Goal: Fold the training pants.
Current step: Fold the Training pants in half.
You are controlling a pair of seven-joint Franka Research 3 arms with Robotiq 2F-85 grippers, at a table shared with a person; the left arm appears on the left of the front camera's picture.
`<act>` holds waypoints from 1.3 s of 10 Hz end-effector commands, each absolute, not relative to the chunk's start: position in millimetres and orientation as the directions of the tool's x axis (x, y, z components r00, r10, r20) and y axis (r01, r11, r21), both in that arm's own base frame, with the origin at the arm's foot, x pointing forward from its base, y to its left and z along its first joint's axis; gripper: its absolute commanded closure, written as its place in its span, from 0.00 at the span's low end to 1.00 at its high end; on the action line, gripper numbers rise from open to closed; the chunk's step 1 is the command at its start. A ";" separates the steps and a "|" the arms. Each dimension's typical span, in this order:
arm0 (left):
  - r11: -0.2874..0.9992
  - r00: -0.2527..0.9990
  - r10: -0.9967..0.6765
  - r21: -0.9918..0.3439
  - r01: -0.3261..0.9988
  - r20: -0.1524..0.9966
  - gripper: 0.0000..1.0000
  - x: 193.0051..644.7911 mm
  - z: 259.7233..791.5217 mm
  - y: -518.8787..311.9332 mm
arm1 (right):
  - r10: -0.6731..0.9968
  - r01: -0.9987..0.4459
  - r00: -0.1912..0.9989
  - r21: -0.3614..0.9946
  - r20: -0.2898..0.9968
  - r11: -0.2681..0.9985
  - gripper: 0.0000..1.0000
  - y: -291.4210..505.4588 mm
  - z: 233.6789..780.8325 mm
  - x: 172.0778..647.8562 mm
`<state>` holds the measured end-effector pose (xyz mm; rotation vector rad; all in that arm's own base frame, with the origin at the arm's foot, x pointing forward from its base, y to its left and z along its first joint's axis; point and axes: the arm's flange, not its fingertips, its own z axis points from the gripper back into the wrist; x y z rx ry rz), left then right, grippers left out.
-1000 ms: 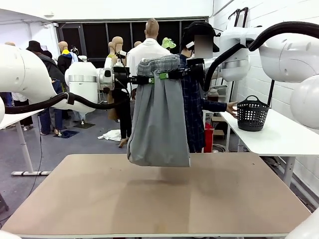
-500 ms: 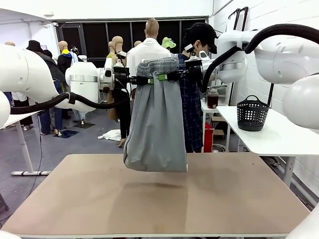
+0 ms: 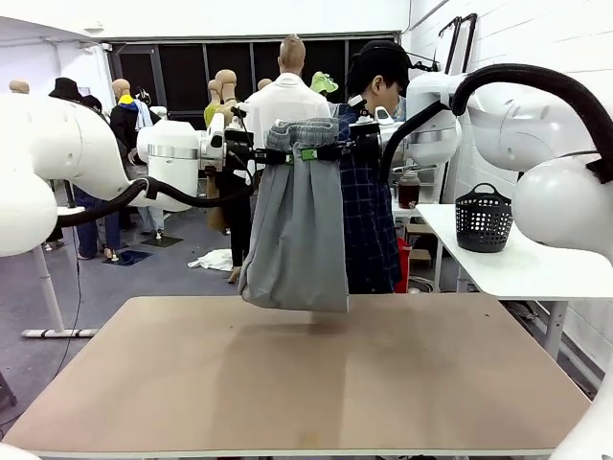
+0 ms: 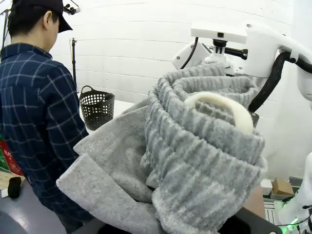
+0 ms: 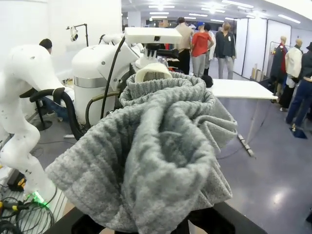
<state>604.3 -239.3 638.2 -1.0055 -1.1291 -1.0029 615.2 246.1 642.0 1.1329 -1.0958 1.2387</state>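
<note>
The light grey training pants (image 3: 297, 230) hang folded over above the far part of the brown table (image 3: 287, 383), their lower edge just clear of it. My left gripper (image 3: 271, 154) is shut on the gathered waistband from the left. From the right, my right gripper (image 3: 324, 149) is shut on the same waistband. The two grippers are close together. The left wrist view has bunched ribbed waistband fabric (image 4: 204, 146) covering my fingers. Grey fabric (image 5: 156, 146) also hides the fingers in the right wrist view.
A person in a dark plaid shirt (image 3: 369, 211) stands right behind the hanging pants at the table's far edge. A black mesh basket (image 3: 484, 218) sits on a white side table (image 3: 517, 259) to the right.
The hanging pants have swung and drawn narrower, and their lower edge has lifted a little. The person has drawn back an arm from the basket on the side table. Both grips are unchanged.
</note>
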 end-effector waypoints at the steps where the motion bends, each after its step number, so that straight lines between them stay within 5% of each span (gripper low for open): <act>1: 0.246 0.145 -0.100 -0.117 0.962 0.984 1.00 626.4 643.1 -251.4 | 0.167 -0.998 0.053 0.056 0.985 -0.011 1.00 259.9 642.8 629.5; 6: 0.216 0.316 -0.044 -0.300 0.929 0.948 1.00 616.0 599.5 -229.5 | 0.161 -0.984 0.177 0.176 0.971 0.023 1.00 250.9 610.1 604.8; 13: 0.158 0.571 -0.005 -0.563 0.811 0.821 1.00 512.7 548.8 -206.3 | 0.192 -0.868 0.492 0.496 0.849 0.026 1.00 247.3 549.6 515.6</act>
